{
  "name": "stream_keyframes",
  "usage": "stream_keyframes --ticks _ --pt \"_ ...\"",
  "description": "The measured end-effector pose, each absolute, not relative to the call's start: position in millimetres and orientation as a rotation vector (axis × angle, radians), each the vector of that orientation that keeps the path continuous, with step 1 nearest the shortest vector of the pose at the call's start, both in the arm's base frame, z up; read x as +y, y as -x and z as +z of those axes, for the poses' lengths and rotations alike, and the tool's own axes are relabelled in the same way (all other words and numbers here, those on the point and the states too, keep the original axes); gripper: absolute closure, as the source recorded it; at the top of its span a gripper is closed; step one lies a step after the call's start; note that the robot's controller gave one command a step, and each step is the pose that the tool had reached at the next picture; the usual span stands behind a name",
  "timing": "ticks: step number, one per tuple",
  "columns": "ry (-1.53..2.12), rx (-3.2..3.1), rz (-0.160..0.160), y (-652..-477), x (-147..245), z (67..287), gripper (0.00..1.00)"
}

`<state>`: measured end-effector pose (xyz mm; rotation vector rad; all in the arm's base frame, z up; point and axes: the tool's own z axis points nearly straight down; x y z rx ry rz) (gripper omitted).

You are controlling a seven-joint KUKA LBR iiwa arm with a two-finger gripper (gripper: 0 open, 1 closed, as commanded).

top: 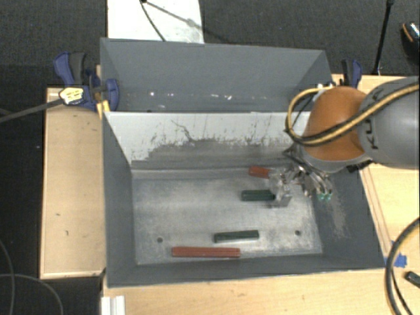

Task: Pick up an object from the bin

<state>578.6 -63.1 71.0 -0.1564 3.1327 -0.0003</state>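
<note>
while the gripper hung at 3 o'clock

though its jaws' state could not be told, the gripper (283, 193) sat against a short dark green block (257, 195) at its 9 o'clock. the scuffed grey metal bin (197, 143) also held a small orange piece (258, 172), a flat green bar (236, 236) and a long reddish bar (205, 252).

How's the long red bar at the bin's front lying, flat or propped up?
Flat. The long red bar lies full length on the bin floor, along the front wall, with neither end raised.
</note>
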Motion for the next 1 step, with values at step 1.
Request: stream_keyframes --ticks 1 --pt "0.196 3.122 -0.004 -591.8 -63.4 256.1 1.0"
